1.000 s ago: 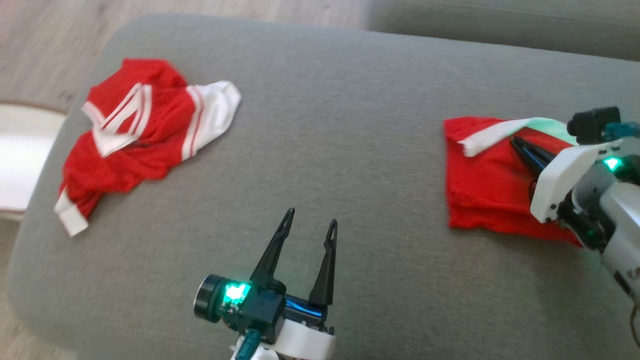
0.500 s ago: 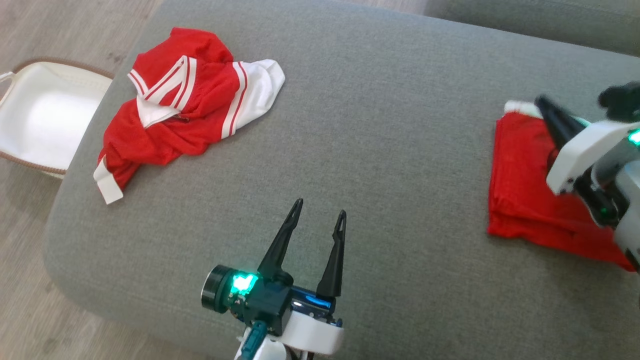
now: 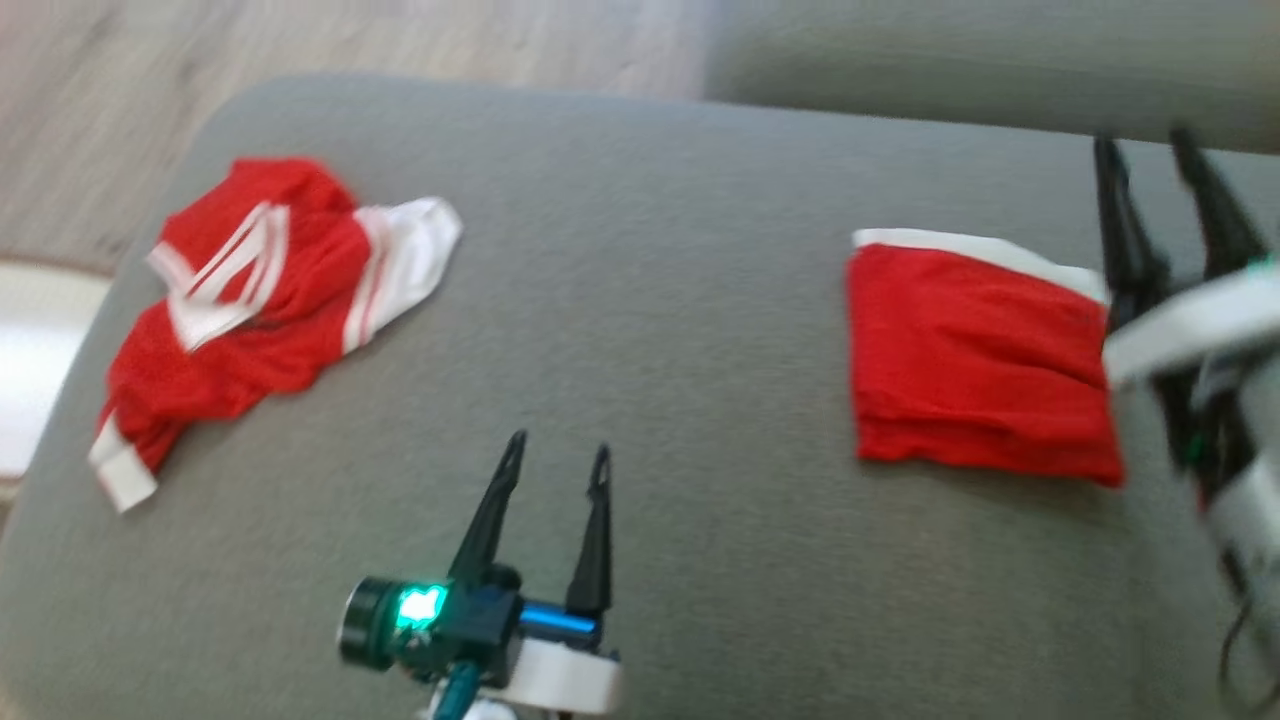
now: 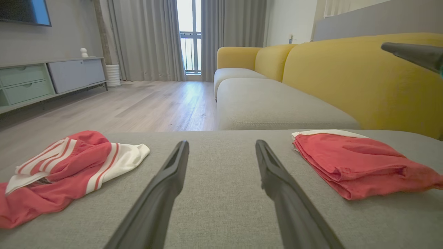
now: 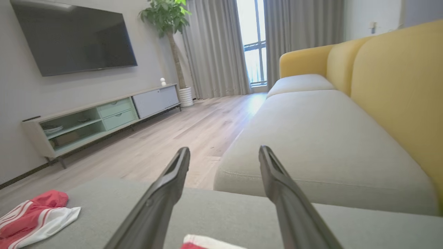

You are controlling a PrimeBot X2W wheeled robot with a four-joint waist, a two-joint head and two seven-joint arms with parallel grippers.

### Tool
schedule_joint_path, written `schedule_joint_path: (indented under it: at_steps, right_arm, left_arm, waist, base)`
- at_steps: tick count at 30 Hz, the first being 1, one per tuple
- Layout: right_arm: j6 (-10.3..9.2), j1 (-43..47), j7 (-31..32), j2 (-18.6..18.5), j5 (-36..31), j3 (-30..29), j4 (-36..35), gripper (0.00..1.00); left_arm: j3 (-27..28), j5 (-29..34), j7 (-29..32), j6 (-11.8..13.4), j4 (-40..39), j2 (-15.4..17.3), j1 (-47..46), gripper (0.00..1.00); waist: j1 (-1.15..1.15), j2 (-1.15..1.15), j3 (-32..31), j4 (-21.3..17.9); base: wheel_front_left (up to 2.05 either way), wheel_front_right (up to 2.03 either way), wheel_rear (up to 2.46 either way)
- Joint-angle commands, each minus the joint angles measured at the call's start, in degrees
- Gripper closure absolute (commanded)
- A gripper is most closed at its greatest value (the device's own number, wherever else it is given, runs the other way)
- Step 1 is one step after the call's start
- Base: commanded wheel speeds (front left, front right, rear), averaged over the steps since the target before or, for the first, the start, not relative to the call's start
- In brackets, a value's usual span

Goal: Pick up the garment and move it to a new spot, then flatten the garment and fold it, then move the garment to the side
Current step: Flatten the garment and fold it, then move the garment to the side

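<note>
Right gripper: both long dark fingers spread wide, nothing btwn them, tips aimed toward the far sofa. In the left wrist view one of its fingers hangs in the air above the cloth, apart from it. Just under and beside it lies the folded red fabric garment w/ white waistband edge, a flat rectangle in a few stacked layers, white band on its far side, on the right part of the grey upholstered ottoman. Left gripper: fingers also wide apart, empty, over the near-middle of the ottoman, well apart from both cloths. On the ottoman's left part sits a crumpled red jersey w/ white stripes and white sleeve, unfolded and bunched. Head view is motion-blurred. Past the ottoman: grey sofa seat w/ yellow backrest, pale wood floor. Further out: low TV console, wall-mounted black TV, potted plant, grey curtains.
</note>
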Motion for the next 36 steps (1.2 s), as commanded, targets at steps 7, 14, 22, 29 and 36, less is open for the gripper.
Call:
schedule_joint_path:
  at_steps: [7, 14, 22, 29, 36]
  right_arm:
    - [-0.05, 18.8, -0.6, 5.3, -10.8, -11.7, -15.3, 0.00]
    - [-0.05, 32.0, -0.6, 9.1, -14.6, -14.4, -24.2, 0.00]
    - [-0.05, 39.1, -0.6, 12.5, -16.7, -13.8, -24.5, 0.00]
    - [-0.05, 40.0, -0.6, 13.4, -17.3, -13.3, -22.1, 0.00]
    - [-0.05, 40.4, -0.6, 13.2, -17.5, -12.9, -20.7, 0.00]
  left_arm:
    - [6.4, 0.8, -0.5, 0.0, -2.9, 0.6, 2.2, 0.00]
    - [9.8, 0.8, -0.5, 0.0, -4.3, 0.2, 5.2, 0.00]
    - [12.3, 0.6, -0.5, 0.5, -4.0, -0.1, 10.4, 0.00]
    - [14.2, 1.2, -0.5, -0.4, -4.1, 0.0, 13.8, 0.00]
    - [15.2, 1.9, -0.5, -1.3, -4.2, -0.1, 14.7, 0.00]
  waist:
    - [0.01, 0.00, -5.9, -9.3]
    - [0.01, 0.00, -7.8, -12.7]
    - [0.01, 0.00, -10.3, -14.2]
    - [0.01, 0.00, -11.7, -14.0]
    - [0.01, 0.00, -12.2, -13.2]
  base:
    - [0.00, 0.00, 0.00]
    - [0.00, 0.00, 0.00]
    - [0.00, 0.00, 0.00]
    - [0.00, 0.00, 0.00]
    - [0.00, 0.00, 0.00]
